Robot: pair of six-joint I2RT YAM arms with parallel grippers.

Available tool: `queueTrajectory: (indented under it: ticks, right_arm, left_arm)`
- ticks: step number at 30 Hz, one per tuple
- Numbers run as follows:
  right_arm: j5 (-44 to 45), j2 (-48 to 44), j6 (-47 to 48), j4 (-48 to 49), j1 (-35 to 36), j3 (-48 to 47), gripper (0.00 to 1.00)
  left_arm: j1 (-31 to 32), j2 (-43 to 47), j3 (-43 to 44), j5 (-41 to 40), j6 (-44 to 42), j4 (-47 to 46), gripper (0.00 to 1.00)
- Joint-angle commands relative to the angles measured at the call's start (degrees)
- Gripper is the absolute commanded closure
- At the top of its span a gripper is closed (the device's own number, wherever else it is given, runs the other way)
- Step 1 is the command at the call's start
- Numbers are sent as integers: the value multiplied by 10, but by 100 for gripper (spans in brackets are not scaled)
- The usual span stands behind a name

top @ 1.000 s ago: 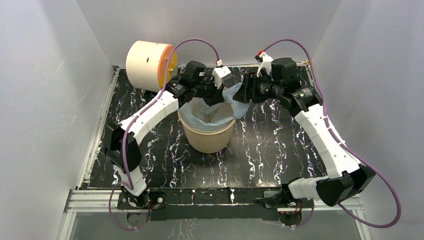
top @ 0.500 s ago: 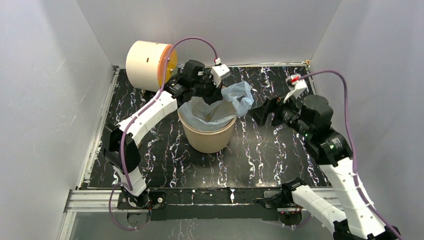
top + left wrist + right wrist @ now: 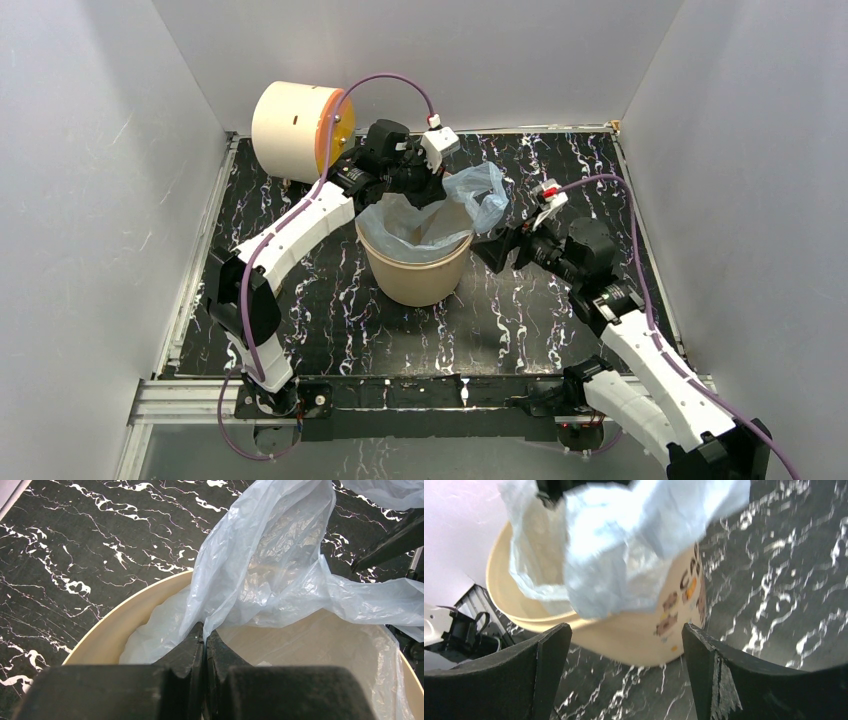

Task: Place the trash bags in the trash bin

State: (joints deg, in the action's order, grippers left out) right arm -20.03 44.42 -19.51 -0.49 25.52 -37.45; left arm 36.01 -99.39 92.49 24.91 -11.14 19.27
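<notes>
The trash bin (image 3: 415, 272), a round tan bucket, stands mid-table. The trash bag (image 3: 478, 192), pale blue and crinkly, lines its inside and billows up over the far right rim. My left gripper (image 3: 430, 190) hovers over the bin's far rim, shut on a fold of the bag (image 3: 270, 565); in the left wrist view its jaws (image 3: 205, 630) pinch the film just inside the bin rim (image 3: 115, 625). My right gripper (image 3: 492, 250) is open and empty, at about rim height just right of the bin. In the right wrist view it (image 3: 625, 630) faces the bin (image 3: 639, 640) with the bag (image 3: 624, 545) above.
A cream drum with an orange face (image 3: 298, 130) lies on its side at the back left corner. White walls close in the black marbled table (image 3: 540, 320) on three sides. A metal rail (image 3: 400, 392) runs along the near edge.
My right gripper has let go of the bag, opened wide, and swung back and down to the bin's right side. The left gripper has kept its hold in place.
</notes>
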Motion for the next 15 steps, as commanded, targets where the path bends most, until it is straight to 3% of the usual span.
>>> queueTrajectory:
  ticks: [1, 6, 12, 15]
  right_arm:
    - [-35, 0, 11, 209, 0, 19, 10]
    - [-1, 11, 5, 248, 0, 33, 32]
    - [5, 25, -11, 205, 0, -2, 84]
    - [11, 23, -24, 114, 0, -73, 98]
  left_arm:
    - [-1, 35, 0, 2, 2, -5, 99]
    - [-1, 30, 5, 12, 6, -2, 99]
    - [-1, 34, 3, 7, 7, -1, 100]
    - [-1, 39, -1, -6, 7, -8, 100]
